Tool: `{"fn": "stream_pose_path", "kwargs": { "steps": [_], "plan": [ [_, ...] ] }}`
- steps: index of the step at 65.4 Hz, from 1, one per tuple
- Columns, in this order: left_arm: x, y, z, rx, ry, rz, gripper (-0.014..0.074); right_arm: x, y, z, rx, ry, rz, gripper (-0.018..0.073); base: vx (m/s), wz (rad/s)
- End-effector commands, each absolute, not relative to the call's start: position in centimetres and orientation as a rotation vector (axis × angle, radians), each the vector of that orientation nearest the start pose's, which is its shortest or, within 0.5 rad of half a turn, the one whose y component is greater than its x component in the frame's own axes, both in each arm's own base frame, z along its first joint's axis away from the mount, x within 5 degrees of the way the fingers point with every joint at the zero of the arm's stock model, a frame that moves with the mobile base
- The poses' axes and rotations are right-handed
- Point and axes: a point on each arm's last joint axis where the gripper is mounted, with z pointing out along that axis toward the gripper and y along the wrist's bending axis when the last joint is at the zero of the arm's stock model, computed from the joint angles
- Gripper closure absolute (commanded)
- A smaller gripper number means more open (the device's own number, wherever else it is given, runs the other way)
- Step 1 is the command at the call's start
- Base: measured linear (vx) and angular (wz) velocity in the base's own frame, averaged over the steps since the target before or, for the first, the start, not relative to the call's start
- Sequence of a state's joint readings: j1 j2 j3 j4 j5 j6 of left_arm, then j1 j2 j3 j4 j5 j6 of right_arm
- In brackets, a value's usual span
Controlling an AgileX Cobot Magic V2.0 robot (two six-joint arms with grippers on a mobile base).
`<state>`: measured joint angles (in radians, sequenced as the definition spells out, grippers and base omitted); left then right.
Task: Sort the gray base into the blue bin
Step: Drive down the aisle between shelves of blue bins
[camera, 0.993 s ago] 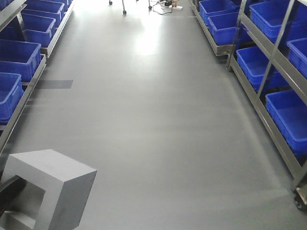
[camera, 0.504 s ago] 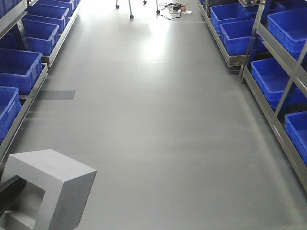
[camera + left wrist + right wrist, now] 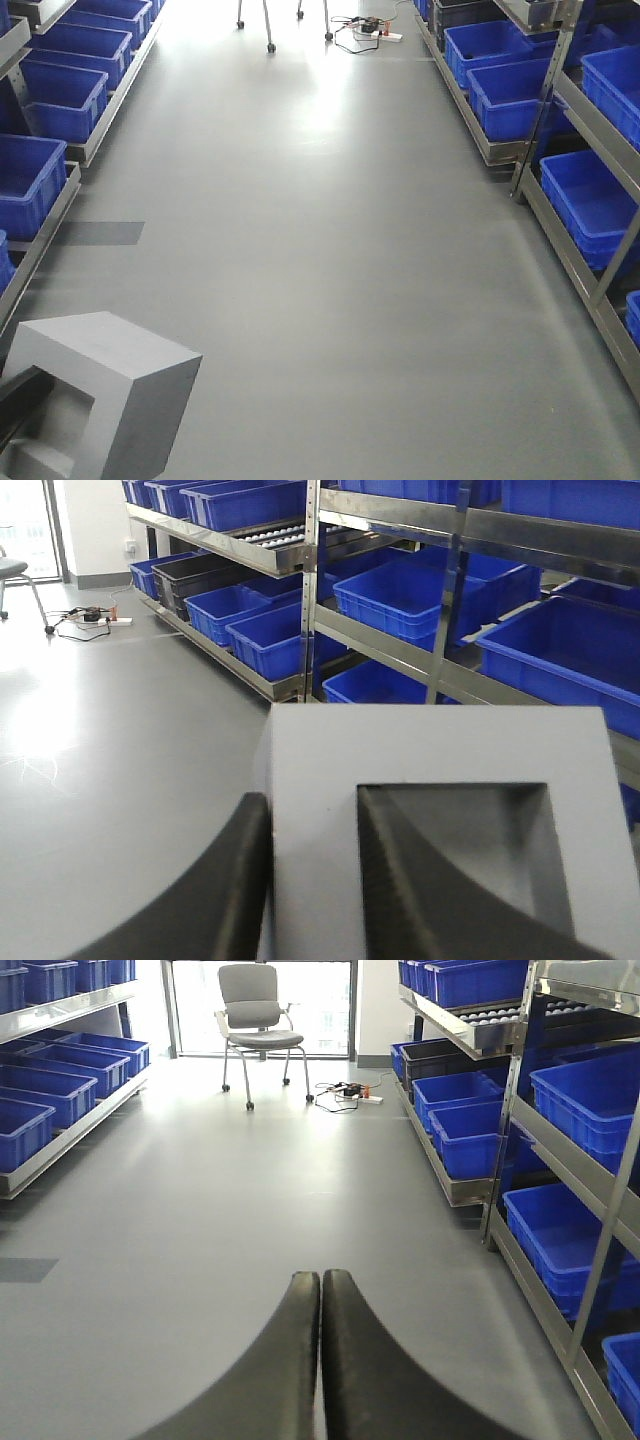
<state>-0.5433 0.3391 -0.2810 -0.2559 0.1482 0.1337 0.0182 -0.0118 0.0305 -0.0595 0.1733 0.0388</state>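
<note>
My left gripper [image 3: 312,805] clamps gray base [image 3: 430,745] wall; right gripper [image 3: 321,1278] pressed together, empty. Right-wrist view alone shows chair seat [image 3: 262,1038].

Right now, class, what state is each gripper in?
Left gripper: closed on one wall of the gray base.
Right gripper: closed, holding nothing.

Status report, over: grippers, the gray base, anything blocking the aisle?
Left gripper shut on gray base, one finger in its recess. Right gripper shut, empty. Blue bins on racks both sides; only a chair and cables far down the aisle.
</note>
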Motion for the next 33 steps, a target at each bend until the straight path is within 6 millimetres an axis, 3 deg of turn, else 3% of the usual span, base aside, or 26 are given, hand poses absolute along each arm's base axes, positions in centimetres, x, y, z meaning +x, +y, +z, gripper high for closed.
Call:
{"fn": "stream_pose_path", "kwargs": {
  "steps": [1,33],
  "plan": [
    [7.40,-4.64,29.22,0.322,1.544,-0.557,0.0602,5.64,0.02,19.03,-0.031,1.603,-0.019,0.0568,0.43,-0.04],
    [7.40,-4.64,29.22,0.322,1.544,-0.557,0.0602,5.64,0.02,19.03,-0.031,1.603,-0.019,0.0568,0.42,-0.02]
  ]
}}
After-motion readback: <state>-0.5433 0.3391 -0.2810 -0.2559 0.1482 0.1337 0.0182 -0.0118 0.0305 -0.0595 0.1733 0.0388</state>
